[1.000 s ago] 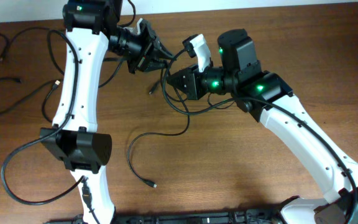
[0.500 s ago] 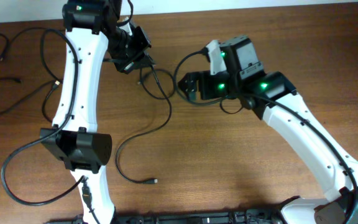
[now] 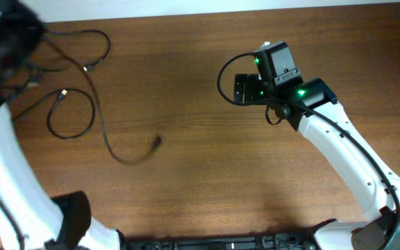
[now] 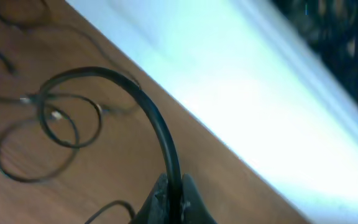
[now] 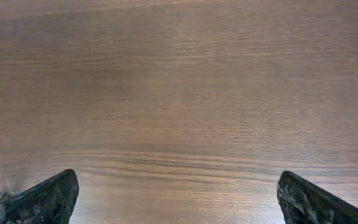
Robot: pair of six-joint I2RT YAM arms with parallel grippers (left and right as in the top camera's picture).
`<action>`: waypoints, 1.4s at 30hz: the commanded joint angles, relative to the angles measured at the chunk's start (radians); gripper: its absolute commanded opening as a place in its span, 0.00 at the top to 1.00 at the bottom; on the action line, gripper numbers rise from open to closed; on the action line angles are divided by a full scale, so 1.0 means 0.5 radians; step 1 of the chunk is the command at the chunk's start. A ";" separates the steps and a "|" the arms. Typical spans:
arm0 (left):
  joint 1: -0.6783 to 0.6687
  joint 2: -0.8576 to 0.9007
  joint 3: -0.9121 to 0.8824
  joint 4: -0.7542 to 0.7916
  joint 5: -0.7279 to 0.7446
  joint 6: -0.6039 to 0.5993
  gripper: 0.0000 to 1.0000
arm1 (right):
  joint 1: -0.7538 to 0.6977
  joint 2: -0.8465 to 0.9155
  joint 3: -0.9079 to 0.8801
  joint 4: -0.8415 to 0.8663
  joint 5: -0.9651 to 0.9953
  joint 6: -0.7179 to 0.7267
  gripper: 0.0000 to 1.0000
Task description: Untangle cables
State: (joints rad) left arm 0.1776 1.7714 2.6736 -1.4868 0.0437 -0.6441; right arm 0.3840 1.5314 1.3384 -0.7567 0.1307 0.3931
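Brown wooden tabletop (image 3: 207, 160) lies bare under your wide-open, empty right gripper (image 5: 176, 186); thin black cables (image 3: 82, 97) lie well left, one pinched in your closed left gripper (image 4: 174, 196).

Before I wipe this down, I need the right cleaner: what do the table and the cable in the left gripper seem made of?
Table: wood or wood-look laminate, matte brown; long grain lines show. Cable: probably rubber or plastic jacket, smooth black; it bends in a soft arc.

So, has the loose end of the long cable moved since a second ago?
Yes. The loose end of the cable has slid away from the near edge of the table, toward its far left corner.
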 commanded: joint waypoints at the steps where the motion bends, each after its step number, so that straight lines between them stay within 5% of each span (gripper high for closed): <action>1: 0.213 -0.184 0.026 0.068 -0.419 0.024 1.00 | -0.001 0.006 -0.024 -0.009 0.132 0.009 0.00; 6: 0.356 -0.229 0.014 0.032 -1.388 -0.019 1.00 | 0.000 0.006 -0.024 -0.008 0.178 0.010 0.00; 8: 0.430 -0.226 -0.043 -0.001 -1.665 -0.275 1.00 | 0.000 0.006 -0.024 -0.008 0.311 0.010 0.00; 10: 0.505 -0.226 -0.090 -0.060 -1.827 -0.467 1.00 | -0.001 0.006 -0.024 -0.008 0.348 0.010 0.00; 18: 0.790 -0.226 -0.695 -0.092 -1.980 -0.588 1.00 | 0.000 0.006 -0.024 -0.022 0.348 0.010 0.00; 25: 0.990 -0.226 -0.923 0.080 -1.629 -0.747 1.00 | 0.000 0.006 -0.024 -0.021 0.348 0.010 0.00; 31: 1.384 -0.139 -0.923 0.095 -0.843 -0.745 1.00 | 0.000 0.006 -0.024 -0.022 0.348 0.010 0.00; 36: 1.545 -0.117 -0.923 0.498 -0.329 -0.211 1.00 | 0.000 0.006 -0.024 -0.021 0.347 0.010 0.00; 42: 1.561 -0.060 -0.923 0.549 -0.220 -0.122 1.00 | 0.000 0.006 -0.024 -0.021 0.347 0.010 0.00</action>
State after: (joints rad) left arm 0.9489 1.7153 2.2097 -1.2148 -0.1078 -0.7574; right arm 0.3840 1.5314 1.3369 -0.7650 0.2882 0.3923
